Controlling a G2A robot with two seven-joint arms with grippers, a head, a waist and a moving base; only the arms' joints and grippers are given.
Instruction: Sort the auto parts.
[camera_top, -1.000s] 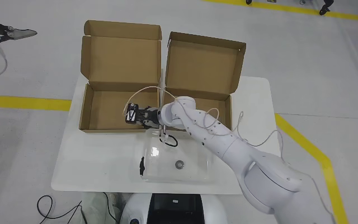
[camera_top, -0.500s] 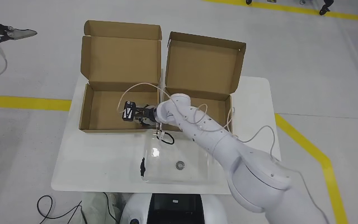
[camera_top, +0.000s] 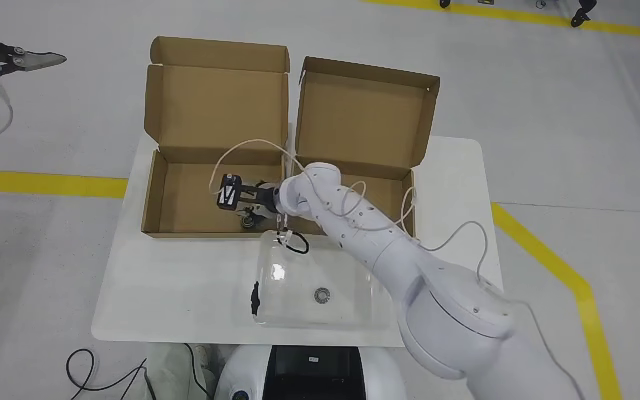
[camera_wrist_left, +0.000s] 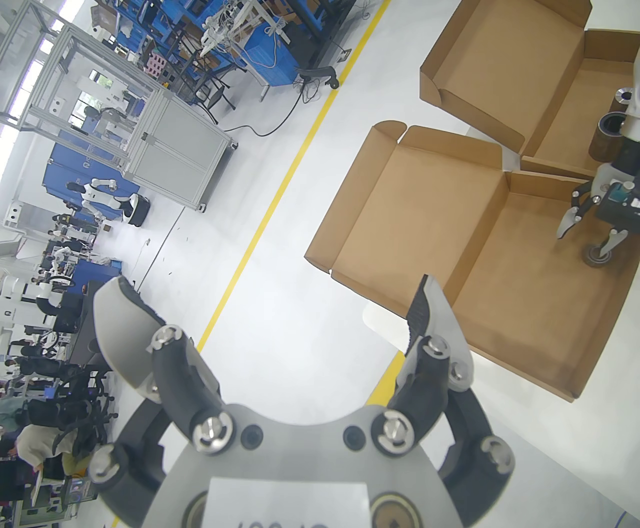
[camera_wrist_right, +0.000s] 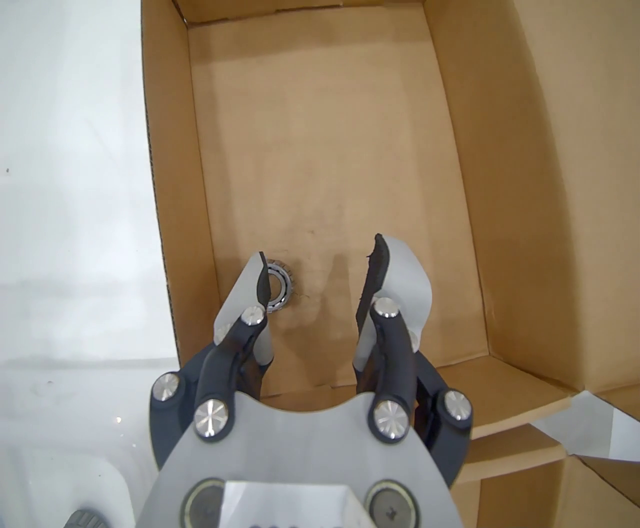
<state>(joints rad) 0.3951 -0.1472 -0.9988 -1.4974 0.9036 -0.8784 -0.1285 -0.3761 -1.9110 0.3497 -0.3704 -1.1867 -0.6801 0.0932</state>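
The left gripper (camera_wrist_left: 272, 295) is held beside the table, fingers spread with nothing between them. In the left open brown cardboard box (camera_top: 190, 195), a small silver metal bearing ring (camera_wrist_right: 278, 291) is seen lying near the front wall. The right gripper (camera_wrist_right: 320, 260) is poised above it, released, one fingertip just beside the ring.
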